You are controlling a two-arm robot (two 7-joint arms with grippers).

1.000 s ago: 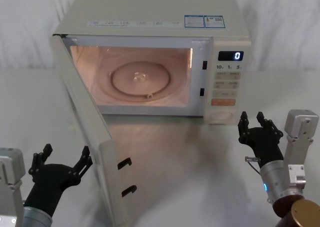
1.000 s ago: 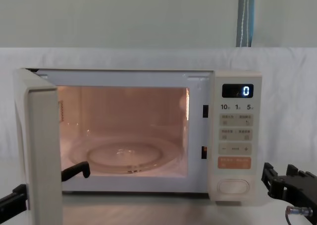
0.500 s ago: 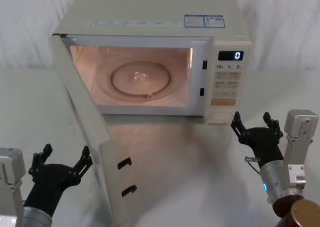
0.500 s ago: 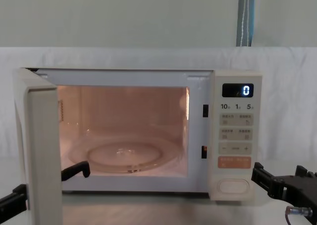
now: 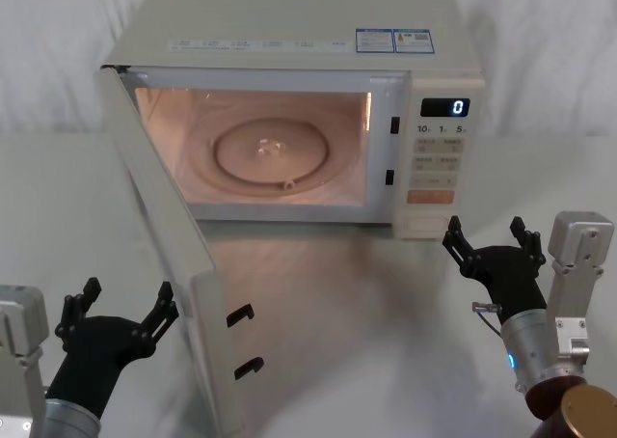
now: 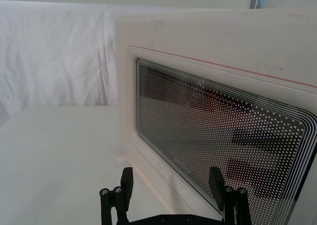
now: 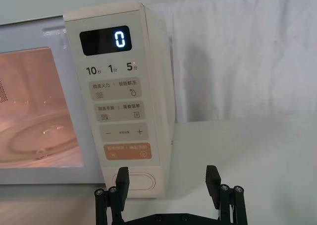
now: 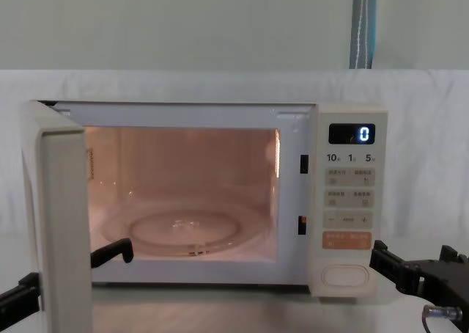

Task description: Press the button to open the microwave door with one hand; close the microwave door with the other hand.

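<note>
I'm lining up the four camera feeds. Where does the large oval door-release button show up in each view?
Head view: the button sits at the keypad panel's bottom, just ahead of the open right gripper.
Chest view: lower right, under the orange key.
Right wrist view: bottom centre.
Left wrist view: not in it; the microwave door faces that camera.
Shared landmark: the orange key directly above the button.

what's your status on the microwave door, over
Microwave door swung wide open, cavity lit. Left gripper open, low beside the door's outer face. Right gripper open, just off the button. Nothing blocking the door's swing.
</note>
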